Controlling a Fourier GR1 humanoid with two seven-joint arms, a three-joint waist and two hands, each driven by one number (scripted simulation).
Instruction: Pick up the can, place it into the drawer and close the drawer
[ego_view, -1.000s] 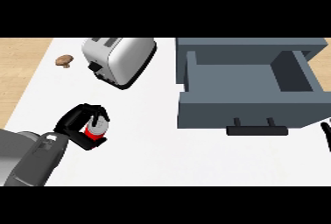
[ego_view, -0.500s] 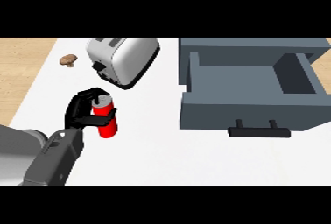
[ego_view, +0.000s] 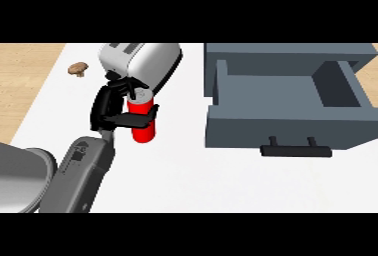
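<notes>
Gripping the red can (ego_view: 142, 120), left hand (ego_view: 111, 102) has fingers and thumb curled round it, just in front of the toaster (ego_view: 140, 62). Can upright, left of the open grey drawer (ego_view: 284, 107). Small brown thing (ego_view: 77, 68) left of toaster, on counter (ego_view: 192, 175).

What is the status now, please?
Left hand shut on the can. Right hand not in view. Drawer open to the right. Toaster close behind the can.
</notes>
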